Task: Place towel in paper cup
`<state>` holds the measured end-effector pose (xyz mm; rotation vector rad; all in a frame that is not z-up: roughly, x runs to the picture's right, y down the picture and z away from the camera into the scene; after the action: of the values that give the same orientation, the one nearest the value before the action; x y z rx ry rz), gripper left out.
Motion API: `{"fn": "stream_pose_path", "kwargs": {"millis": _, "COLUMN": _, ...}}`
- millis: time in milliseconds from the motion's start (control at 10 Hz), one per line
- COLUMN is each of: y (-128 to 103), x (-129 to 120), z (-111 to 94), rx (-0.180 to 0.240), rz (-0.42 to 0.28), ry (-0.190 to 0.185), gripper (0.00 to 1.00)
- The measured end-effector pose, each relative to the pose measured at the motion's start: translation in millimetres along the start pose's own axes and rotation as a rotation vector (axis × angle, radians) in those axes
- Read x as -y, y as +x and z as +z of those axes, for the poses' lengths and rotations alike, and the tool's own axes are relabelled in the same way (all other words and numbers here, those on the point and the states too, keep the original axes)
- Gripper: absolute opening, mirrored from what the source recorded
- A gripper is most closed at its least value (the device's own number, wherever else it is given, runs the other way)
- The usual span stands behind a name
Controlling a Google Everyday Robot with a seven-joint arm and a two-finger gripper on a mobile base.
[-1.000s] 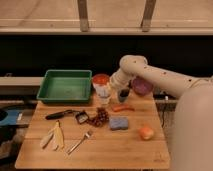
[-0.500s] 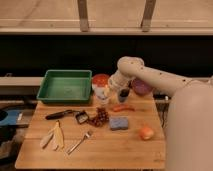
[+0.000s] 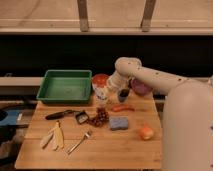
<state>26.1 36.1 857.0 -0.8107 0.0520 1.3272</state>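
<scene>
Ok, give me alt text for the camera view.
The robot's gripper hangs by a paper cup at the back of a wooden table, beside a green tray, with a banana, fork and blue sponge nearer.

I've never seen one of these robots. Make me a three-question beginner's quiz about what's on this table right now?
1. True or false: the green tray sits at the table's back left.
2. What lies nearest the blue sponge: A) banana, B) grapes, C) fork?
3. Where is the gripper?

Key:
1. True.
2. B.
3. At the back of the table, right by the paper cup, beside the red bowl.
</scene>
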Motion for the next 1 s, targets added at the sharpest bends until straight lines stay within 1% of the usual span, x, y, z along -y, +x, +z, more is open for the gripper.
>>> {"fn": "stream_pose_path", "kwargs": {"millis": 300, "y": -1, "x": -1, "z": 0, "rx": 0.000, "rz": -0.002, "ry": -0.001, "gripper": 0.27}}
{"fn": "stream_pose_path", "kwargs": {"millis": 400, "y": -7, "x": -9, "z": -5, "rx": 0.005, "rz": -0.013, "ry": -0.006, "gripper": 0.41}}
{"fn": "stream_pose_path", "kwargs": {"millis": 600, "y": -12, "x": -19, "z": -11, "rx": 0.007, "rz": -0.030, "ry": -0.009, "gripper": 0.58}}
{"fn": "stream_pose_path", "kwargs": {"millis": 700, "y": -14, "x": -20, "z": -12, "rx": 0.010, "rz": -0.037, "ry": -0.008, "gripper": 0.70}}
{"fn": "stream_pose_path", "kwargs": {"millis": 800, "y": -16, "x": -21, "z": -14, "rx": 0.015, "rz": -0.042, "ry": -0.006, "gripper": 0.77}}
{"fn": "stream_pose_path", "kwargs": {"millis": 900, "y": -17, "x": -24, "z": -14, "rx": 0.015, "rz": -0.047, "ry": -0.005, "gripper": 0.80}}
{"fn": "stream_pose_path", "kwargs": {"millis": 1000, "y": -19, "x": -25, "z": -15, "rx": 0.017, "rz": -0.050, "ry": -0.004, "gripper": 0.80}}
